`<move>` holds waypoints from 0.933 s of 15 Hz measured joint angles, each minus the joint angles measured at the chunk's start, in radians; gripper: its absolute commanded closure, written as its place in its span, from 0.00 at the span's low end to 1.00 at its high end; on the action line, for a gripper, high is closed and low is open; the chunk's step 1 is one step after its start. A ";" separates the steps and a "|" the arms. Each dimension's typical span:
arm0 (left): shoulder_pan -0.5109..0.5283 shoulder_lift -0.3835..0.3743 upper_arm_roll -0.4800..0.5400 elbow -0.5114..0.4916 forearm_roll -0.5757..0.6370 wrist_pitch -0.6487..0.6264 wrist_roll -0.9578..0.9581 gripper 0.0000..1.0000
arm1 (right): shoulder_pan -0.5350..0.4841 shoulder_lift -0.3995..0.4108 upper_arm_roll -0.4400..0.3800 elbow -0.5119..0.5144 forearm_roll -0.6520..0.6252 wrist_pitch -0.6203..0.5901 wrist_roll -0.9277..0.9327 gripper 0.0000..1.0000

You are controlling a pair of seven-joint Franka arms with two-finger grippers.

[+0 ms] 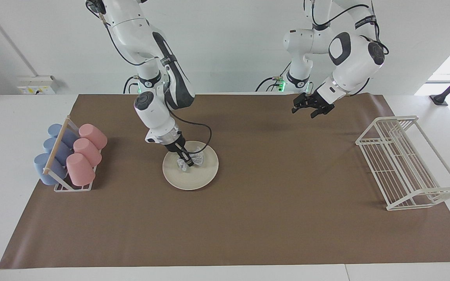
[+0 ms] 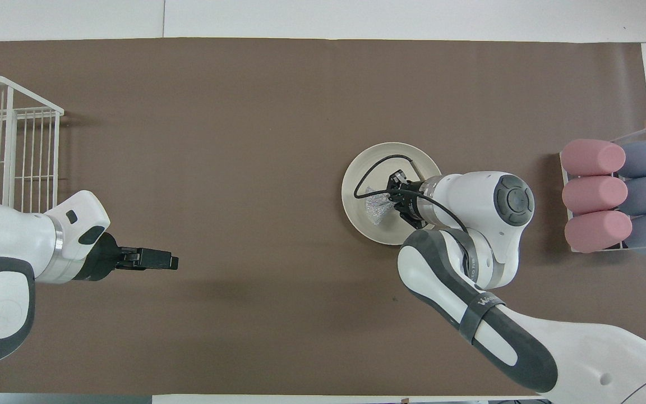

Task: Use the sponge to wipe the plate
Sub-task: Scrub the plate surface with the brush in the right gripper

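The cream-white plate [image 1: 194,178] lies on the brown mat, toward the right arm's end of the table; it also shows in the overhead view [image 2: 356,182]. The silvery mesh sponge [image 1: 198,157] rests on the plate's surface, on the part nearer to the robots, and shows in the overhead view [image 2: 377,209] too. My right gripper [image 1: 186,159] reaches down onto the plate, shut on the sponge and pressing it against the plate [image 2: 395,195]. My left gripper [image 1: 310,112] is open and empty, waiting in the air over the mat near its own base [image 2: 172,261].
A rack of pink and blue cups [image 1: 72,156] stands at the right arm's end of the mat [image 2: 614,196]. A white wire rack [image 1: 404,164] stands at the left arm's end [image 2: 9,140]. The brown mat [image 1: 248,218] covers the table.
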 measured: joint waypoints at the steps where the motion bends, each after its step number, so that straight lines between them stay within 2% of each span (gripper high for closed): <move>1: 0.000 0.000 0.000 0.000 0.000 0.000 0.000 0.00 | 0.021 0.002 0.000 0.000 0.000 0.006 0.033 1.00; 7: 0.000 0.000 0.000 0.000 0.000 0.001 -0.001 0.00 | 0.049 0.006 0.000 0.001 0.000 0.013 0.098 1.00; 9: 0.000 0.000 0.000 0.000 0.000 0.001 -0.002 0.00 | 0.034 0.006 0.001 0.002 0.003 0.013 0.040 1.00; 14: 0.000 0.000 0.000 0.000 0.000 0.002 -0.002 0.00 | -0.076 0.007 0.000 0.004 0.011 0.011 -0.139 1.00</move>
